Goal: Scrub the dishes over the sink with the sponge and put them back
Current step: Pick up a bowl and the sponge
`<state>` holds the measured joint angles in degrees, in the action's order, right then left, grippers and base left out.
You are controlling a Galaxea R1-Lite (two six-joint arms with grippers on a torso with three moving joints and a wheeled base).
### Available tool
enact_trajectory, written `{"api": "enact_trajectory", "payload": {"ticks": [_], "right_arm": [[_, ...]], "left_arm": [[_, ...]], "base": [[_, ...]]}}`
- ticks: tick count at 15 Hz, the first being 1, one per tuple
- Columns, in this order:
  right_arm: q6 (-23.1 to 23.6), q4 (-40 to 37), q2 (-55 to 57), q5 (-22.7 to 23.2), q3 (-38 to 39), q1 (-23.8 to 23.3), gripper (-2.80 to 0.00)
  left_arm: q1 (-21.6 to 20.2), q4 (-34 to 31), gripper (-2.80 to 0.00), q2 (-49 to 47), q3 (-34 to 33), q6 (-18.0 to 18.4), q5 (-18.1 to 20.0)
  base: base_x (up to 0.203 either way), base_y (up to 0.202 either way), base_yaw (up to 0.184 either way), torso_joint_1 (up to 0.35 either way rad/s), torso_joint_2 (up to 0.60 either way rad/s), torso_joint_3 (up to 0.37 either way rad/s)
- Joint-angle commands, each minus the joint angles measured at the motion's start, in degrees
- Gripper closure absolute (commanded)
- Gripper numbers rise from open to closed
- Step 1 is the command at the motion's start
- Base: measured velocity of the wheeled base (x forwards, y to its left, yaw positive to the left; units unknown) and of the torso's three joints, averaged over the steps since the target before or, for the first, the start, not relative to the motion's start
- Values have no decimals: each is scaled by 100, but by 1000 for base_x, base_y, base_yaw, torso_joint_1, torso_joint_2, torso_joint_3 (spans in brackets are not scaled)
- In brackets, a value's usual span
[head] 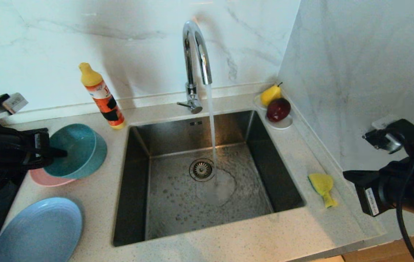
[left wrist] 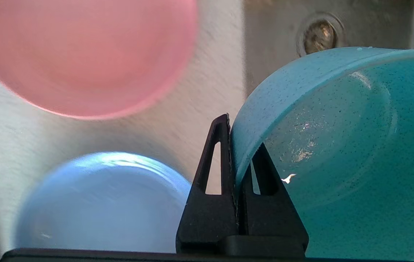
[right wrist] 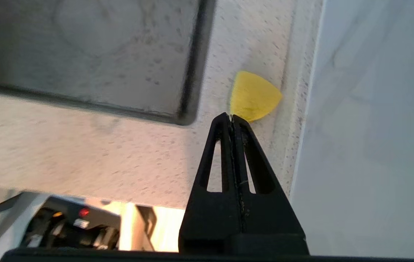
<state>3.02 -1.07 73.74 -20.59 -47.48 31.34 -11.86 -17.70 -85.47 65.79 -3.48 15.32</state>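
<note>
Our left claw [left wrist: 234, 145] pinched tight on the teal bowl [head: 77, 150] rim, bowl tipped up over the pink plate [head: 46, 179] on the desk [head: 228, 243], our right claw [right wrist: 233, 122] squeezed shut holding nothing, yellow sponge [head: 322, 187] just past its tips beside the sink [head: 207, 174], bottle [head: 103, 96] writing too small to read

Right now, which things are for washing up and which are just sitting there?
For the job: teal bowl in the left gripper, matte pink plate, light blue plate, yellow sponge, steel sink.
Just lying about: orange bottle, yellow pear, red apple.
</note>
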Motion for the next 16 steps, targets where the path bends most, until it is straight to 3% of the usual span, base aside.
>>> {"api": "enact_trajectory", "payload": {"ticks": [1,3,9,10,16], "right_arm": [[-5,230,273,-171,261,1,0],[-122,309,346,-226,310,-5,0],[-597,381,612,-235,498,-67,0],[-680,493,670,-236,539,-87,-280],[-927,597,874,-191,799,-326,-280]], "left_arm": [[341,-185,0,71,4,-203,-58],[527,-362,0,46,-11,-383,-371],[674,-492,0,-20,-14,-791,-533],[693,-567,0,-66,-14,-802,-590],[1048,-644,0,-192,-49,-1043,-963]], "base": [[0,0,0,0,0,0],[0,0,0,0,0,0],[0,0,0,0,0,0],[0,0,0,0,0,0],[0,0,0,0,0,0]]}}
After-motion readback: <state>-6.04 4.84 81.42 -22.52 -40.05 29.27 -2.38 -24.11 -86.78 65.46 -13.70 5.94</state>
